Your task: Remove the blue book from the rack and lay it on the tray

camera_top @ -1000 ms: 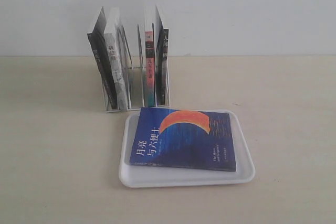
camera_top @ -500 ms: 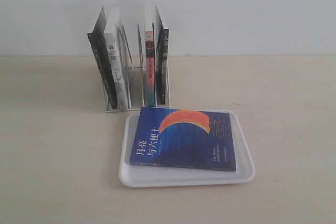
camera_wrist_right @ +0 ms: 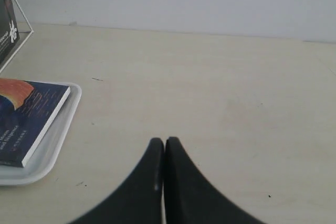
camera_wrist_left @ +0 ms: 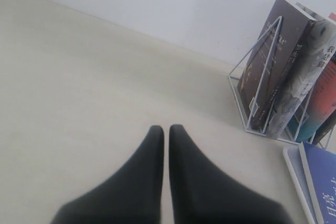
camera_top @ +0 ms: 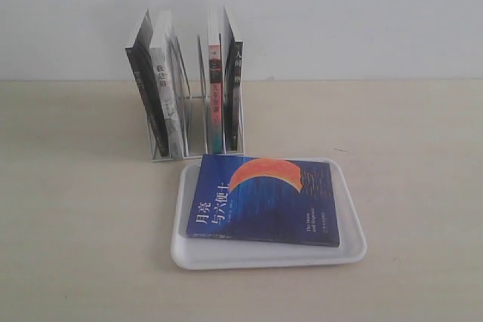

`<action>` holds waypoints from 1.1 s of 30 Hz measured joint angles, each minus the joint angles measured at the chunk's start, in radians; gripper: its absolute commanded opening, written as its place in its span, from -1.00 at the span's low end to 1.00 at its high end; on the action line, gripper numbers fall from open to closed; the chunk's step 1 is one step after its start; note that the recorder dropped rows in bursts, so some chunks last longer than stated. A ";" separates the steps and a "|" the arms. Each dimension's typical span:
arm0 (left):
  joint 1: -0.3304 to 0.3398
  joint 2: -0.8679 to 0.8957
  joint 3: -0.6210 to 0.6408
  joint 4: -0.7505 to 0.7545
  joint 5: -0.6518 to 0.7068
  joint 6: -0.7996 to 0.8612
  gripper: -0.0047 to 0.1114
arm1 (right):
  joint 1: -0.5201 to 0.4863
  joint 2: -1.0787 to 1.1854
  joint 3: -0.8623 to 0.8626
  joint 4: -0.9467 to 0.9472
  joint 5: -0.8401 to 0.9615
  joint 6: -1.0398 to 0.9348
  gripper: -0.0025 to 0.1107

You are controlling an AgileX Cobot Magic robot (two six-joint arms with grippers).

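the blue book (camera_top: pixel 264 200) lies flat on the tray (camera_top: pixel 347 250), white title 月亮与六便士 facing up, just beside the rack (camera_top: pixel 196 122). it is well apart from both claws, off to one side of each. left gripper (camera_wrist_left: pixel 166 132) and right gripper (camera_wrist_right: pixel 164 142) are pressed together, pinching nothing.

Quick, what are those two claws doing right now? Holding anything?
Left gripper: closed, holding nothing.
Right gripper: closed, holding nothing.
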 measured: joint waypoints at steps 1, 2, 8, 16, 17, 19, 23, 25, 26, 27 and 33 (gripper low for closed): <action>0.000 0.000 0.000 0.000 0.000 0.000 -0.85 | 0.000 0.000 0.002 0.000 0.002 0.000 -0.96; 0.000 0.000 0.000 0.000 0.000 0.000 -0.85 | 0.000 0.000 0.002 0.000 0.005 0.000 -0.96; 0.000 0.000 0.000 0.000 0.000 0.000 -0.85 | 0.000 0.000 0.002 0.000 0.005 0.002 -0.96; 0.000 0.000 0.000 0.000 0.000 0.000 -0.85 | 0.000 0.000 0.002 0.008 0.005 0.156 -0.96; 0.000 0.000 0.000 0.000 0.000 0.000 -0.85 | 0.000 0.000 0.002 0.008 0.005 0.163 -0.96; 0.000 0.000 0.000 0.000 0.000 0.000 -0.85 | 0.000 0.000 0.002 0.008 0.005 0.163 -0.96; 0.000 0.000 0.000 0.000 0.000 0.000 -0.85 | 0.000 0.000 0.002 0.008 0.005 0.132 -0.96; 0.000 0.000 0.000 0.000 0.000 0.000 -0.85 | -0.003 0.000 0.002 0.008 0.005 0.110 -0.96; 0.000 0.000 0.000 0.000 0.000 0.000 -0.85 | -0.002 0.000 0.002 0.008 0.005 0.100 -0.96; 0.000 0.000 0.000 0.000 0.000 0.000 -0.85 | -0.004 0.000 0.002 0.008 0.005 0.091 -0.96; 0.000 0.000 0.000 0.000 0.000 0.000 -0.85 | -0.003 0.000 0.002 0.008 0.005 0.079 -0.96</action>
